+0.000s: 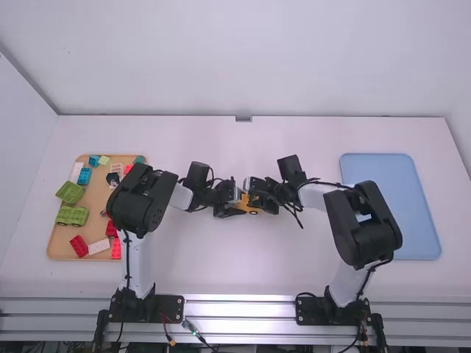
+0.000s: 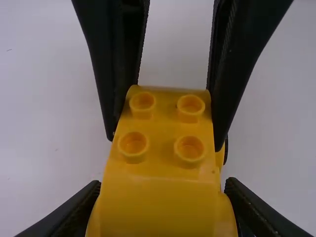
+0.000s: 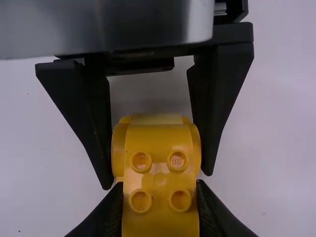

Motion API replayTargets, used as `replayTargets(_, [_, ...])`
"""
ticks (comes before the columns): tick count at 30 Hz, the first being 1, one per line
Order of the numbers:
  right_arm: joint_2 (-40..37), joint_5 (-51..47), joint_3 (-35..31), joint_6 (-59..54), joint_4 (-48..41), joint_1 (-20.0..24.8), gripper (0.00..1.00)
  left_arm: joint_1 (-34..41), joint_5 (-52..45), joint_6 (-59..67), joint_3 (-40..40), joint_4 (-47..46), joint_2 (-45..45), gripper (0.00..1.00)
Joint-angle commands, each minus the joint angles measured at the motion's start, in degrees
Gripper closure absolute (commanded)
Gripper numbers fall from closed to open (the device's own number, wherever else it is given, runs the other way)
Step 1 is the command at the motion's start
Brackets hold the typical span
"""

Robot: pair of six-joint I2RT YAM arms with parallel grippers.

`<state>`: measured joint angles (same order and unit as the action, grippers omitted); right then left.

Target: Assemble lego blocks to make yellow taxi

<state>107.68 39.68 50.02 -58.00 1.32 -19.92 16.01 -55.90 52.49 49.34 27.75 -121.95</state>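
Observation:
Near the table's middle in the high view, my left gripper [image 1: 229,203] and my right gripper [image 1: 259,198] face each other over a yellow taxi body [image 1: 246,208] with a dark wheel at its side. In the left wrist view, my left gripper [image 2: 163,197] is shut on one end of the studded yellow body [image 2: 160,153], and the right gripper's fingers stand along its far end. The right wrist view has my right gripper [image 3: 159,202] shut on the studded yellow body [image 3: 159,168], with the left gripper's fingers on both sides beyond. How the pieces join is hidden.
An orange-tan tray [image 1: 93,198] at the left holds several loose pieces, among them green wheeled blocks [image 1: 71,215], a red block [image 1: 79,245] and a blue block [image 1: 84,176]. A pale blue tray [image 1: 412,213] lies on the right, partly behind the right arm.

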Motion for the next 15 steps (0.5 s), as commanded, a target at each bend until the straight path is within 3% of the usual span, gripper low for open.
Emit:
replayTargets(1, [2.69,-4.15,0.33,3.13,-0.11,-1.01,0.68,1.25,5.62,-0.57,-0.98,-1.22,-1.49,0.53])
replayTargets(5, [2.69,-1.86,0.33,2.23,-0.04,-0.13,0.59,0.92,5.6,-0.59,-0.98,-1.27,-1.49,0.53])
replayTargets(15, [2.21,5.22,0.33,0.02,0.11,3.04,0.58,0.92,5.62,-0.44,-0.98,-1.31,-1.49,0.53])
